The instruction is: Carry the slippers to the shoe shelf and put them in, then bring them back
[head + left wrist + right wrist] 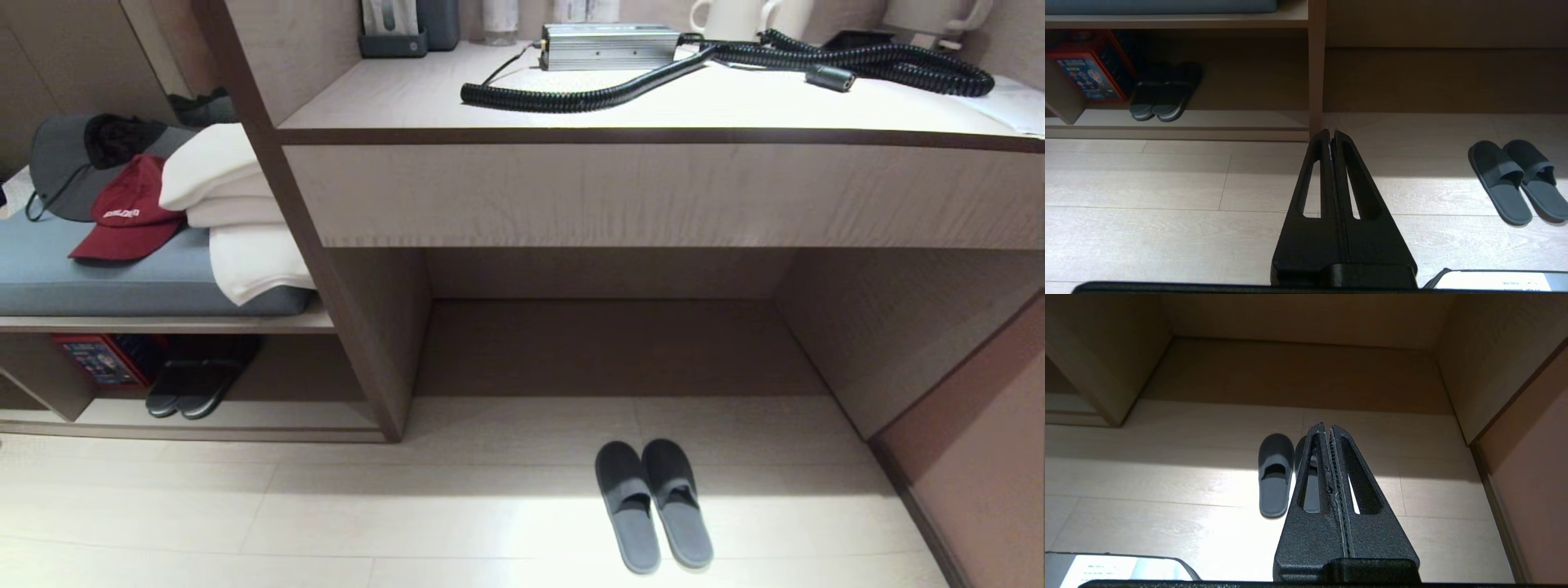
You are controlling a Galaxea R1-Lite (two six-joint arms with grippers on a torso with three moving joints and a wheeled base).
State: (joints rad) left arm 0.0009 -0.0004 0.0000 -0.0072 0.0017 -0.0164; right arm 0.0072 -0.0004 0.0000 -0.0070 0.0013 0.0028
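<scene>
From the head, the slippers (655,504) lie side by side on the pale floor (326,514), toes toward the open space under the desk (653,106), a little right of centre and near the robot. The shoe shelf (237,412) is far off to the left, a low cubby under a cushioned bench, with a black pair of slippers (192,390) already in it and free room on their right. Neither arm shows here.

From the left wrist, the left gripper (1331,133) hangs above bare floor with its fingers pressed together, holding nothing. The slippers (1515,179) are well off to its right; the shelf's open front (1180,122) lies ahead and to the left.

From the right wrist, the right gripper (1327,426) is pressed together too and empty, hanging almost over the pair, hiding part of the right slipper (1311,494).

To do this step well, I judge the right arm the natural one: spread its fingers first, come down over the two touching inner edges and pinch both together, so that the pair travels as one. Lift clear of the floor before turning left, and aim for the free space beside the black pair.
</scene>
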